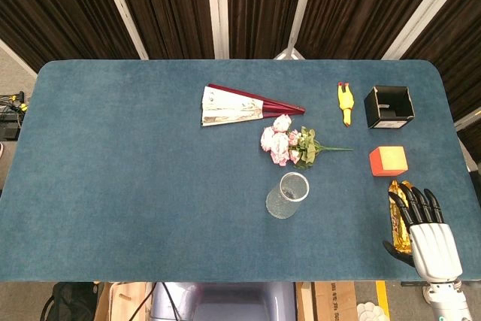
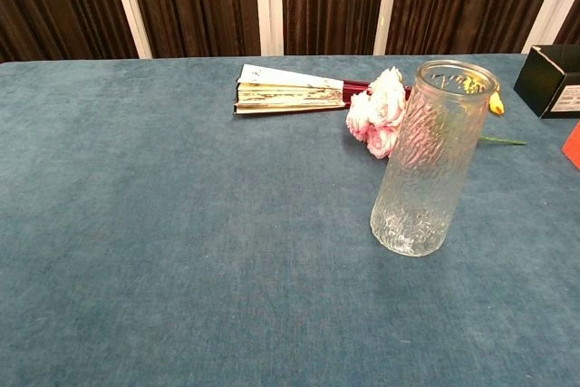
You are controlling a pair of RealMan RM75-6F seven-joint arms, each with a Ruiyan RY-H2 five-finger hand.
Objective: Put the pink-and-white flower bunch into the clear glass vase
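Observation:
The pink-and-white flower bunch [image 1: 284, 143] lies flat on the blue table, its green stem pointing right; in the chest view the flower bunch [image 2: 377, 119] shows partly behind the vase. The clear glass vase [image 1: 287, 195] stands upright just in front of it, and in the chest view the vase [image 2: 430, 159] is empty. My right hand [image 1: 422, 225] hovers at the table's front right corner, fingers spread and extended, holding nothing, far right of the vase. My left hand shows in neither view.
A folded paper fan [image 1: 239, 105] lies behind the flowers. A yellow rubber chicken [image 1: 345, 102], a black open box [image 1: 390, 107] and an orange cube [image 1: 388, 160] sit at the right. A gold-wrapped packet [image 1: 398, 212] lies under my right hand's fingers.

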